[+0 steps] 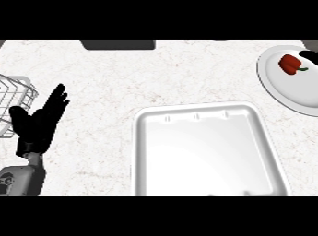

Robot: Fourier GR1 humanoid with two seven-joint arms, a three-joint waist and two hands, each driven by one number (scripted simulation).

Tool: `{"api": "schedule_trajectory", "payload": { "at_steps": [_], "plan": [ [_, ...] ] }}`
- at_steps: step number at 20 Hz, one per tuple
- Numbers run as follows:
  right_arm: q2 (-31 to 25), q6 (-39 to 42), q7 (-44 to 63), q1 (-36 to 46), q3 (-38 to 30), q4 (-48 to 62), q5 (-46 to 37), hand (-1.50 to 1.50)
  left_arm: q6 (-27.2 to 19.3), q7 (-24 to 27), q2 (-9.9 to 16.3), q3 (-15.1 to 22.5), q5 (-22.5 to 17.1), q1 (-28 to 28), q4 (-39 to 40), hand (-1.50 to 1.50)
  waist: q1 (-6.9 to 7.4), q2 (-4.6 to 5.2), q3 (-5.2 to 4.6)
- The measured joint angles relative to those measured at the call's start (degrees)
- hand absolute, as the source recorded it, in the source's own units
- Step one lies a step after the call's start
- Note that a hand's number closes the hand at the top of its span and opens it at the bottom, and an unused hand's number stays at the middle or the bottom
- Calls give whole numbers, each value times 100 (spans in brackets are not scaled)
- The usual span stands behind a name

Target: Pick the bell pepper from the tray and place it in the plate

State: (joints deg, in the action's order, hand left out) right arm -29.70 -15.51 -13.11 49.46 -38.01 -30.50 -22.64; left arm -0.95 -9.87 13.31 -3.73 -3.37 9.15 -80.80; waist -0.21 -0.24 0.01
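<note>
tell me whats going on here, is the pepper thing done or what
The red bell pepper lies on the round white plate at the counter's far right, so it is already out of the white rectangular tray, which holds nothing now. The robot's right hand shows only as dark fingers at the right edge, right beside the pepper; whether they grip it cannot be told. The left hand rests open at the left, next to a white wire rack.
</note>
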Motion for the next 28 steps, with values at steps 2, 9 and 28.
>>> {"api": "schedule_trajectory", "payload": {
  "at_steps": [2, 9, 28],
  "plan": [
    [-54, 321, 13, -93, -109, -13, 258, -150, 26, -17, 17, 0, 10, -13, -55, 0, 12, 8, 0],
    [-314, 1080, -144, -745, -158, -443, 888, -150, 6, -59, -88, 14, 84, -71, -158, 0, 17, 17, -1],
    [-990, 1367, -532, -1952, 106, -498, 1671, -150, 208, 7, -128, -188, 156, 3, -73, 0, 42, 30, 1]
  ]
}}
